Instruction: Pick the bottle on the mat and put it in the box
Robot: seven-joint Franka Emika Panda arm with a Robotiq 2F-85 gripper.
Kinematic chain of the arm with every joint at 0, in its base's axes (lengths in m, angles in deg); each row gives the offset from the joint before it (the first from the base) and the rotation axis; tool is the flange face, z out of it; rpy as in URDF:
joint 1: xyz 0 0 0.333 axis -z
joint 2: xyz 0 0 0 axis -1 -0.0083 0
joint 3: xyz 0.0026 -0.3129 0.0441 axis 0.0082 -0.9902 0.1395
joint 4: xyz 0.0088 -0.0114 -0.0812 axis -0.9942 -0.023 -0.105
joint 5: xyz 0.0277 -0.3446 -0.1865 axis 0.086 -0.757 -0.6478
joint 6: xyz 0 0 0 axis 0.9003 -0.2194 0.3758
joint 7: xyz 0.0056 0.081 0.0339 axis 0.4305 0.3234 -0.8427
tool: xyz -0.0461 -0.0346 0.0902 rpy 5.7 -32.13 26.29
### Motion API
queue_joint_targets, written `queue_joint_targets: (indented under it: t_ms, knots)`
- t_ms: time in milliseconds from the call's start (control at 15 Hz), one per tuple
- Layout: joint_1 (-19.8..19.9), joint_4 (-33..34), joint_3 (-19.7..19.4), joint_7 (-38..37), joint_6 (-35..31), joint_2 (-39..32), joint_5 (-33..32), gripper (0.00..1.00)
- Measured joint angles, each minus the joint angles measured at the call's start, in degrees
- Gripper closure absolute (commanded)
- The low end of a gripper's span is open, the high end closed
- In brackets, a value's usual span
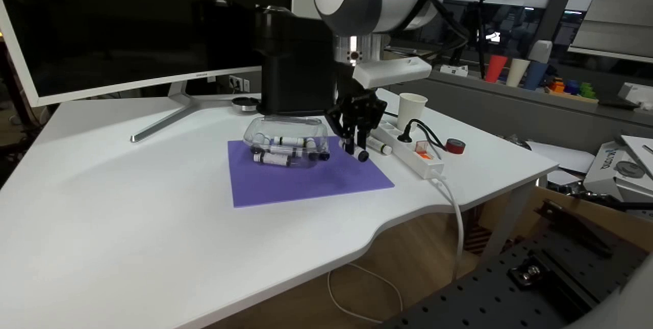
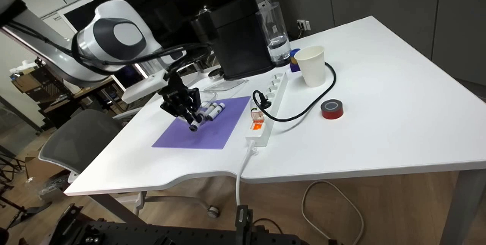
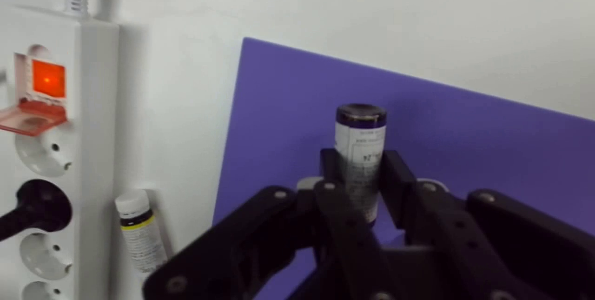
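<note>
A papery label [image 3: 362, 144] wraps the glossy-ended bottle [image 3: 361, 121]; the fingers [image 3: 398, 183] look matt, the mat [image 3: 283, 114] smooth and matt. The worktop [image 1: 127, 217] appears smooth, the tub [image 1: 288, 127] clear, shiny plastic, the box [image 1: 298, 69] matt, the cup [image 2: 313, 68] papery, the power strip [image 3: 97, 151] plastic, the screen [image 1: 127, 23] glossy, its stand [image 1: 164, 120] metallic.

The white table [image 1: 127, 217] carries the mat [image 1: 306, 183], black box [image 1: 298, 74], power strip [image 1: 408, 155], cup [image 2: 313, 68] and tape [image 2: 332, 109].

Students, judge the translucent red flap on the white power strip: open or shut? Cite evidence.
Open: in the wrist view, the translucent red flap stands clear of the orange switch, leaving it uncovered.
</note>
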State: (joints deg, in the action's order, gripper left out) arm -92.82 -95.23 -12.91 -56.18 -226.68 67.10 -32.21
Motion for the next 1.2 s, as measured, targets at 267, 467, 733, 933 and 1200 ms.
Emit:
queue_joint_targets:
  t_ms: [267,467,733,933,1200]
  knots:
    - [0.33,-0.6,-0.82,-1.05,3.74,6.17,-2.83,0.93]
    - [0.6,0.84,-0.5,-0.93,3.64,7.46,-5.64,0.93]
    - [0.81,5.02,0.5,0.52,3.27,5.22,-6.52,0.93]
    - [0.79,8.84,2.03,2.84,3.12,1.6,-6.27,0.93]
    - [0.54,13.15,4.47,5.35,3.11,-3.4,-6.17,0.93]
